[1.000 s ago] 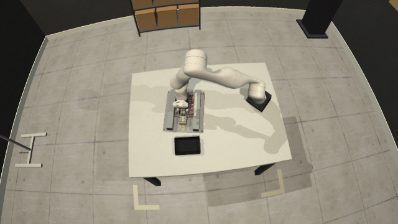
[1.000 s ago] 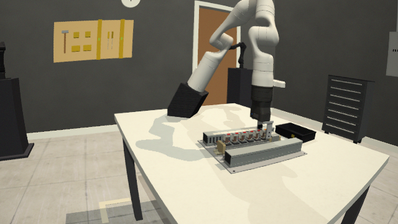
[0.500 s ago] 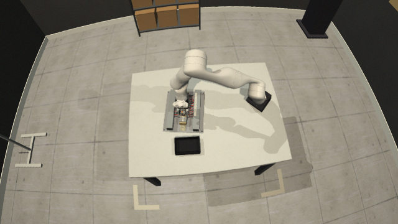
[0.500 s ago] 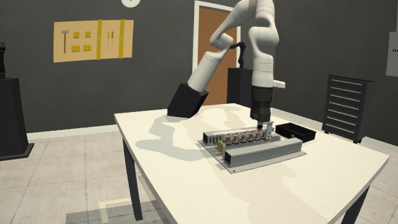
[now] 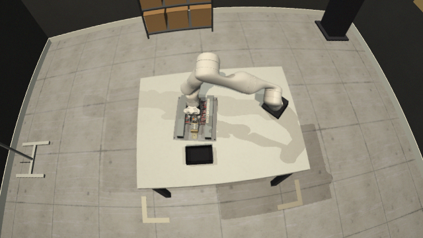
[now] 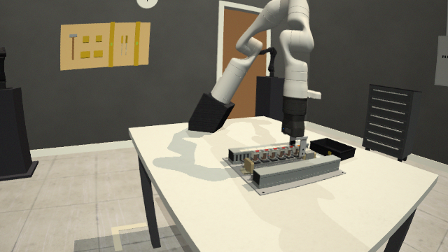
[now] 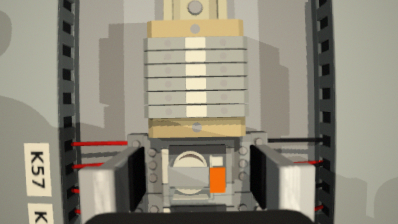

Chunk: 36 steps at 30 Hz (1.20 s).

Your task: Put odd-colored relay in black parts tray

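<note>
Leftmost on the white square table [image 6: 196, 196]: long grey shadows, then the black wedge-shaped pedestal [image 6: 201, 120] of the cream-coloured jointed arm [image 6: 295, 45]. Further right, lying flat on the table top: the grey rectangular relay panel [image 6: 276, 187] with two slotted grey wiring ducts along its long sides. Between the ducts: a row of small grey relays with red-topped buttons [image 6: 271, 153], and, at the row's right end in the exterior view, the grey relay with the orange button [image 7: 197, 175] (orange square plainly seen only from the wrist camera). Directly over that odd relay, pointing straight down: the dark two-finger gripper [image 6: 297, 141], one finger close at each side of the relay. From the wrist view: left finger pad [image 7: 134, 177] just beside the relay's left flank, right finger pad [image 7: 260, 175] just beside its right flank, relay body framed between them, still seated in the panel; contact cannot be told. Ahead of the relay in that view: a stack of grey terminal blocks with tan end stops [image 7: 196, 77]. At far left of the wrist view: a white label reading K57 [image 7: 37, 169], beside thin red wires [image 7: 97, 144]. Rightmost: the black rectangular parts tray [image 6: 332, 148], just beyond the panel's end, apart from it, nothing visible inside from above [image 5: 199, 155].
</note>
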### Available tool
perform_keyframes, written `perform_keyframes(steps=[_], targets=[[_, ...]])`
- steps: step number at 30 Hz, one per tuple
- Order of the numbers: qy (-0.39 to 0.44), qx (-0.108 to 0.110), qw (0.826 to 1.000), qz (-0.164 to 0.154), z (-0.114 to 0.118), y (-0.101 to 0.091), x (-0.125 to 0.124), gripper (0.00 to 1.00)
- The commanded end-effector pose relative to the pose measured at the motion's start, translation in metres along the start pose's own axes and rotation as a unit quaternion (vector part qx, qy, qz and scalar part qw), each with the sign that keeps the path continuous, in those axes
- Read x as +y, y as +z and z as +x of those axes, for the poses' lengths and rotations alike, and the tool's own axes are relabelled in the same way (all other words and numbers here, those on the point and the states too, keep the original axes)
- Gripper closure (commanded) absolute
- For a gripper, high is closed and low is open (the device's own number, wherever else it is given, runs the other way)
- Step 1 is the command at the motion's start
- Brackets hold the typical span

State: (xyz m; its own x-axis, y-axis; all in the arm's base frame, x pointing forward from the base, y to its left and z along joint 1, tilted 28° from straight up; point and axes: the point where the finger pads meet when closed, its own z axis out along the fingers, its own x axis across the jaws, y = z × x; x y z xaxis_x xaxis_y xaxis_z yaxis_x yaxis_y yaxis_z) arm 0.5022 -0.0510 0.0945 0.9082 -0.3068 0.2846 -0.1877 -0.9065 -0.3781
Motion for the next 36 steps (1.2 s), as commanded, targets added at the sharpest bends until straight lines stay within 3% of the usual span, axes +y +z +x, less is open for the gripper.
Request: perform_keyframes(steps=[1, 12, 13, 36], targets=[[0.0, 0.001, 1.0, 0.0, 0.0006, -0.0007, 0.0002, 0.02], [0.0, 0.001, 1.0, 0.0, 0.0006, -0.0007, 0.0002, 0.02], [0.0, 0.001, 1.0, 0.0, 0.0006, -0.0007, 0.0002, 1.0], [0.0, 0.001, 1.0, 0.0, 0.0006, -0.0007, 0.0002, 1.0]])
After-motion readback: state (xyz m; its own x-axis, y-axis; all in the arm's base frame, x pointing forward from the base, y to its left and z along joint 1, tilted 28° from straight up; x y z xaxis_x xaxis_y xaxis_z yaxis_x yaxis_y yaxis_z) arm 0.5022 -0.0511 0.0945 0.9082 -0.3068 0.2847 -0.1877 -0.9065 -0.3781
